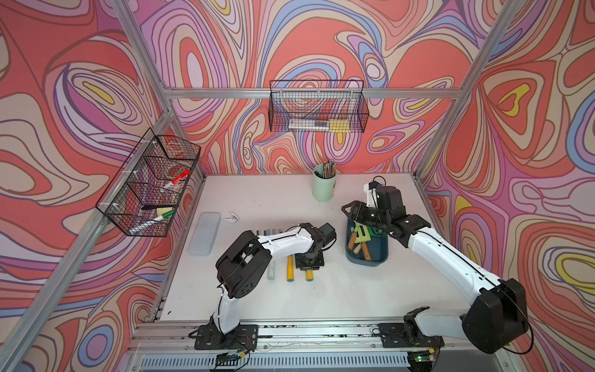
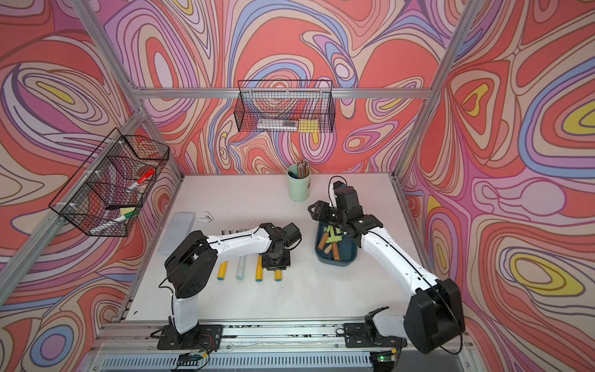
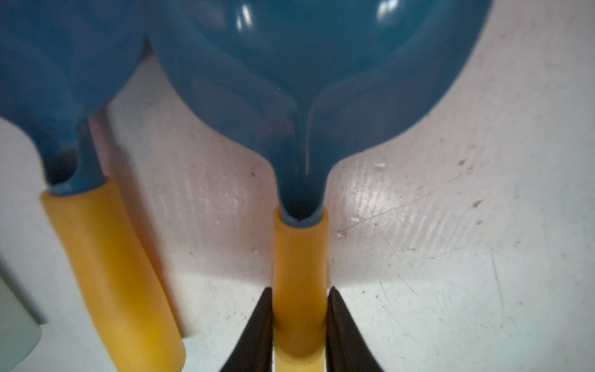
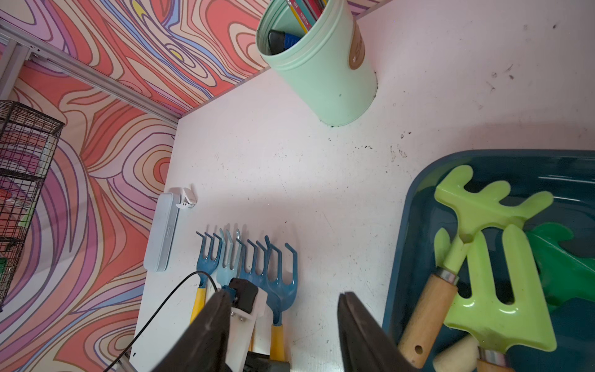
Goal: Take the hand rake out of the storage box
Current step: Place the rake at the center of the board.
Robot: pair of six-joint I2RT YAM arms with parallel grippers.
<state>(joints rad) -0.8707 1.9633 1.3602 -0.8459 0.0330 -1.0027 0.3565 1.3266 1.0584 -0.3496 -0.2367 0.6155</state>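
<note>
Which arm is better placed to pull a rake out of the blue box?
Right: right gripper hangs open beside the storage box; left gripper is shut on a yellow-handled rake.

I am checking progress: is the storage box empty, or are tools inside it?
Not empty. In the right wrist view, the storage box holds a light green rake, and a top view shows other tools with wooden handles.

Left arm (image 1: 283, 241) & right arm (image 1: 444, 257): long white tubes w/ big black round joints (image 1: 244, 267). A thin black cable (image 1: 280, 237) runs along each, w/ tiny screws (image 1: 291, 240) on the white bits. Black flat base plates (image 1: 225, 335) at the near end, w/ red wires (image 1: 246, 338) by the left one. Left gripper (image 3: 300, 290) & right gripper (image 4: 283, 293) have black pointy fingers (image 4: 206, 335).
</note>
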